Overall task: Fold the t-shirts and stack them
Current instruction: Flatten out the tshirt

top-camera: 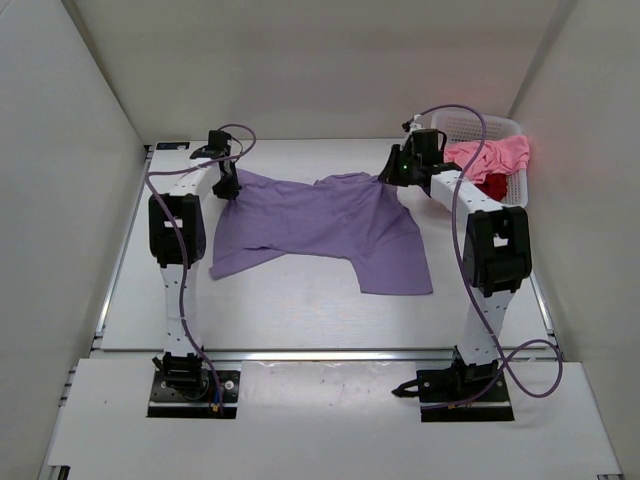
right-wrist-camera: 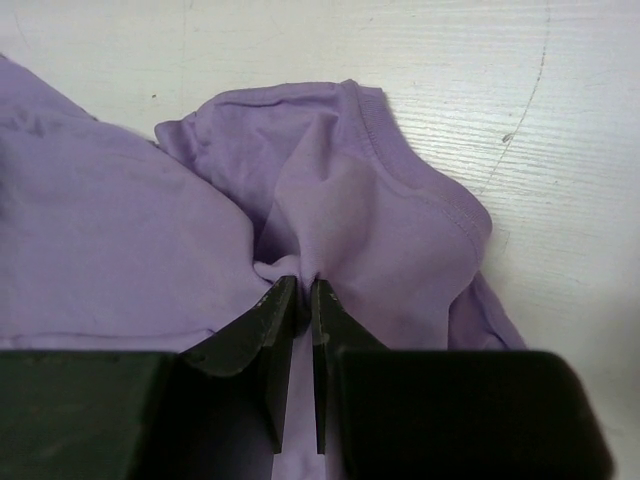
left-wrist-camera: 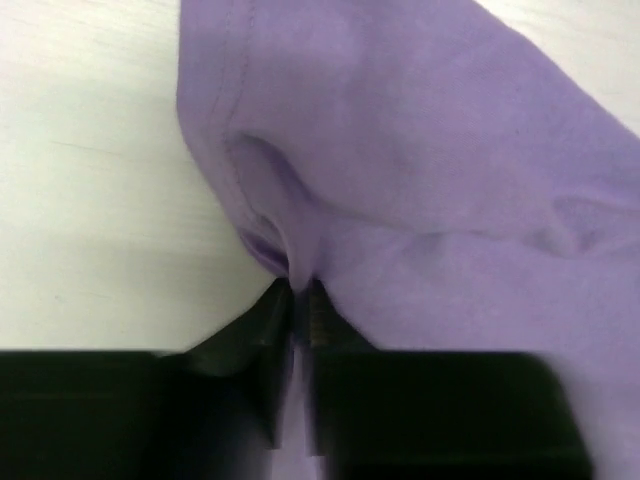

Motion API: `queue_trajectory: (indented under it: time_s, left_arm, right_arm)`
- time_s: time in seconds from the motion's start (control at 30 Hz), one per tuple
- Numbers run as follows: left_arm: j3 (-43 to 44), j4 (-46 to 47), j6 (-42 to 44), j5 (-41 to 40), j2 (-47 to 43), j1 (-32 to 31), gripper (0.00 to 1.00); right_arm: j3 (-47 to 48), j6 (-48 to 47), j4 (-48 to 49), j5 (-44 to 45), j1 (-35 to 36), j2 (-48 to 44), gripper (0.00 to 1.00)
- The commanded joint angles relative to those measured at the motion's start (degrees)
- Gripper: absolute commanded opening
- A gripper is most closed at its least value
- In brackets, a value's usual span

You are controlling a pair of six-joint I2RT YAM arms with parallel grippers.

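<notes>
A lavender purple t-shirt lies spread across the middle of the table. My left gripper is at its far left corner, shut on a pinched fold of the purple fabric. At the shirt's far right corner my right gripper is shut on a bunched fold of the same shirt. A pink t-shirt hangs over the rim of the basket at the back right. Beneath it a dark red t-shirt shows inside the basket.
A white lattice basket stands at the back right corner beside the right arm. White walls close in the table on the left, back and right. Bare tabletop lies between the shirt and the arm bases.
</notes>
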Motion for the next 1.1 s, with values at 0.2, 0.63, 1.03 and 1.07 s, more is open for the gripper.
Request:
queue_trajectory:
  time_s: [0.2, 0.63, 1.03, 1.07]
  left_arm:
    - [4.0, 1.1, -3.6, 6.4, -3.4, 0.3, 0.00]
    - [-28.7, 18.7, -7.9, 9.5, -42.1, 2.7, 0.00]
    - [-28.4, 21.6, -8.2, 8.9, -39.9, 1.9, 0.00]
    - [-26.5, 20.8, -8.0, 9.4, -36.1, 2.0, 0.00]
  right_arm:
    - [1.0, -0.3, 2.2, -1.6, -1.6, -1.0, 0.07]
    - [-8.2, 0.6, 4.1, 3.0, -0.1, -13.8, 0.06]
    - [-11.5, 1.7, 7.0, 2.8, -1.5, -14.2, 0.06]
    - [-9.7, 1.5, 6.8, 2.7, -1.6, -12.5, 0.06]
